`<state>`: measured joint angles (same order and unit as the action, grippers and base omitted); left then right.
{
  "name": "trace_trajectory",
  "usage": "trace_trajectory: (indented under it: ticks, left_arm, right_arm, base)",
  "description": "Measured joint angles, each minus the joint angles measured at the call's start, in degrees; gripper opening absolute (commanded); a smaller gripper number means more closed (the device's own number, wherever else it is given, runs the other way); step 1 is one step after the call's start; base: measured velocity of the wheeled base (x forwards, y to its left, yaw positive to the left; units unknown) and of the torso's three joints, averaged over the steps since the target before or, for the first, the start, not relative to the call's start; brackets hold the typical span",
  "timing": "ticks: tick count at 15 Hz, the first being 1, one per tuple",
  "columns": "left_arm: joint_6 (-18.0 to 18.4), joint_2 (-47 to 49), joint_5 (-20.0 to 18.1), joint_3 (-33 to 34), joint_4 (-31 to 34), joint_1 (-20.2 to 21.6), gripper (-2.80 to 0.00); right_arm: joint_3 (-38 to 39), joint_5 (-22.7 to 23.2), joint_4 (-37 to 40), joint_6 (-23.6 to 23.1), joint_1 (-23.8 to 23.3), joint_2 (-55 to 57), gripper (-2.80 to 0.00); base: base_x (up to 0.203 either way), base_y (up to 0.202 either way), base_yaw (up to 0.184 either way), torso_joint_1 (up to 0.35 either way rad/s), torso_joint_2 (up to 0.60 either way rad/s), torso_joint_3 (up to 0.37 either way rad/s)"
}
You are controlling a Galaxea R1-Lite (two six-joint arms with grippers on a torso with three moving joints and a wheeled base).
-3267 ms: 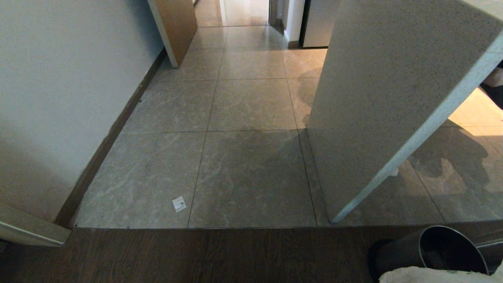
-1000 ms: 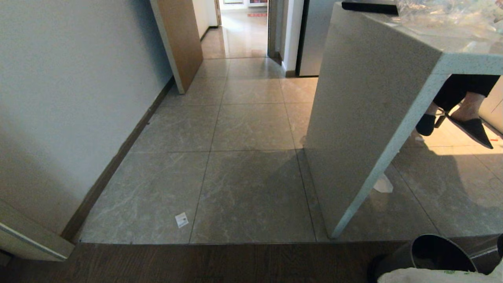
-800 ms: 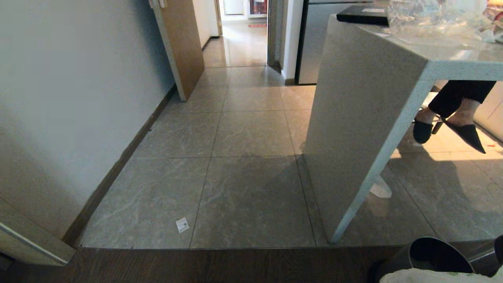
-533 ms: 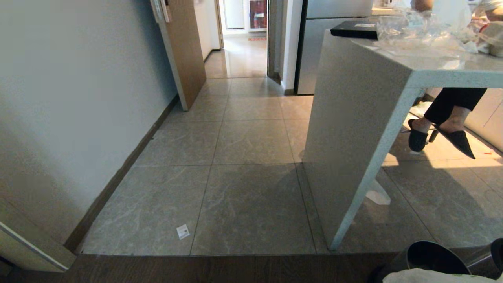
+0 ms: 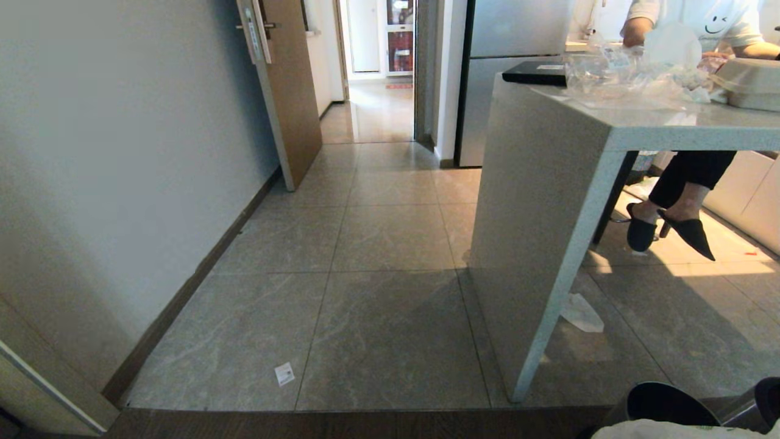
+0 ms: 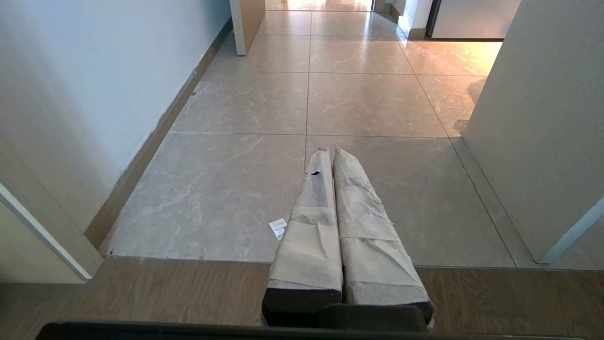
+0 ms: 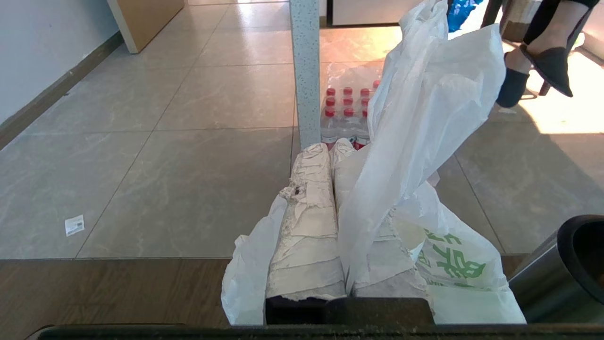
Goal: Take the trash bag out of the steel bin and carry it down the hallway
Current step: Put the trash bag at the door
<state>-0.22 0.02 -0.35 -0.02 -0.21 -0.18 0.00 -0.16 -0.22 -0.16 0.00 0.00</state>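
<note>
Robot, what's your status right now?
Right pincer shut on bag, out of bin. Left pincer shut, empty. Counter ahead right.

One trash bag (image 7: pixel 424 123), one steel bin (image 7: pixel 561 274), two pincers (image 7: pixel 330 147) (image 6: pixel 329 152)

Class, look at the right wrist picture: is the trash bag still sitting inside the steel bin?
No. The trash bag is draped over the shut right gripper, while the steel bin stands apart beside it.

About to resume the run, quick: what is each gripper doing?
Left gripper: shut, empty.
Right gripper: shut on the trash bag.
</note>
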Motion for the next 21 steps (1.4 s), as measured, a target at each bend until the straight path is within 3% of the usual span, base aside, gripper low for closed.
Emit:
trace_trajectory:
  ticks: [21]
  left_arm:
    - [0.1, 0.0, 0.0, 0.0, 0.0, 0.0, -2.80]
  right_arm:
    - [0.0, 0.0, 0.0, 0.0, 0.0, 0.0, -2.80]
  base:
    - [0.000, 0.003, 0.000, 0.000, 0.00, 0.015]
